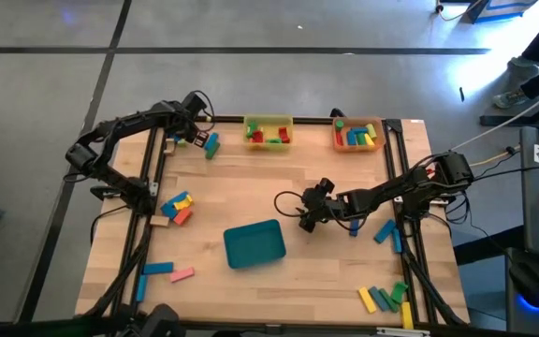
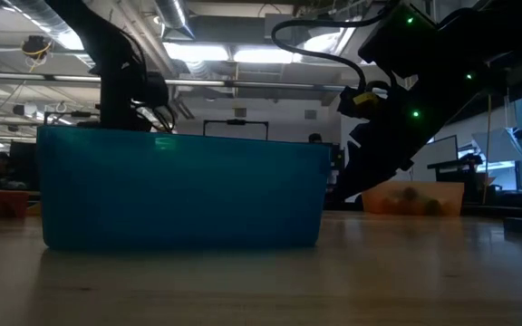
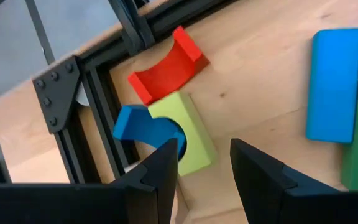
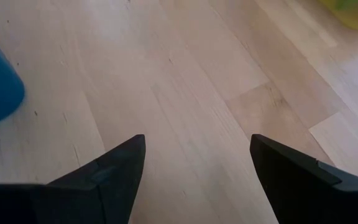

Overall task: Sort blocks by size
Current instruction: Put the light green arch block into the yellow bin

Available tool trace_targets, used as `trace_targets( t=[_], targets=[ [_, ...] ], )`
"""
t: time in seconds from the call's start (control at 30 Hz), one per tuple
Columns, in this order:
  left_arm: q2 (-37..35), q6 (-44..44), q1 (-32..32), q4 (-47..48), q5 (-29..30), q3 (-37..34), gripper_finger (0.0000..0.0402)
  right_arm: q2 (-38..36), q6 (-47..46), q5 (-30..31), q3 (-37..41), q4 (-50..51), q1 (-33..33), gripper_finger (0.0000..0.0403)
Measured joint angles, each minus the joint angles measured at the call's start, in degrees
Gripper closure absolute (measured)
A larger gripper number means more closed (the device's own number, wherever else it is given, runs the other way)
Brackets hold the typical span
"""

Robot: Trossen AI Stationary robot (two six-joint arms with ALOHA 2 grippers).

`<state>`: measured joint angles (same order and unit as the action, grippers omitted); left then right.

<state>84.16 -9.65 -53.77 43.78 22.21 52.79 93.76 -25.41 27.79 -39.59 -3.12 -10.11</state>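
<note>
two trays [image 1: 269, 131] at table's [image 1: 251, 187] far edge, third tray [image 1: 254, 243] mid-table, blocks [image 1: 177, 208] scattered around

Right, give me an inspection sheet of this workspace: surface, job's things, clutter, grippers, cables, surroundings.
Surface: wooden table, dark frame rails along its edges.
Job's things: blocks loose in groups at the far-left corner, left side, near-left, near-right; more in the yellow tray and orange tray; teal tray looks empty.
Clutter: nothing seen.
Grippers: left gripper open over the corner blocks, by a blue curved block on a light green block; right gripper open above bare wood near the teal tray.
Cables: black cable looping by the right arm.
Surroundings: grey floor; a person's shoe at the far right.
</note>
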Motion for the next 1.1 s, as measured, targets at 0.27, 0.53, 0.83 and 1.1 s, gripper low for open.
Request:
trace_targets(
  t=[0.27,0.53,0.83,1.1],
  targets=[
    [0.04,-0.89,-0.68,-2.89,-0.61,-2.77,0.0270,0.00,0.00,-0.42,0.02,-0.02,0.00,0.0111],
    [0.49,-1.58,-0.66,-3.16,-1.11,-2.75,0.0270,0.00,0.00,-0.44,0.00,-0.09,0.00,0.0111],
    [7.28,0.04,-1.18,-3.70,-0.58,-2.43,0.0270,0.00,-0.20,-0.46,0.02,-0.28,0.00,0.0111],
    [7.61,0.80,-1.18,-3.50,-0.29,-2.24,0.0270,0.00,-0.24,-1.51,0.01,-0.31,0.00,0.0111]
  ],
)
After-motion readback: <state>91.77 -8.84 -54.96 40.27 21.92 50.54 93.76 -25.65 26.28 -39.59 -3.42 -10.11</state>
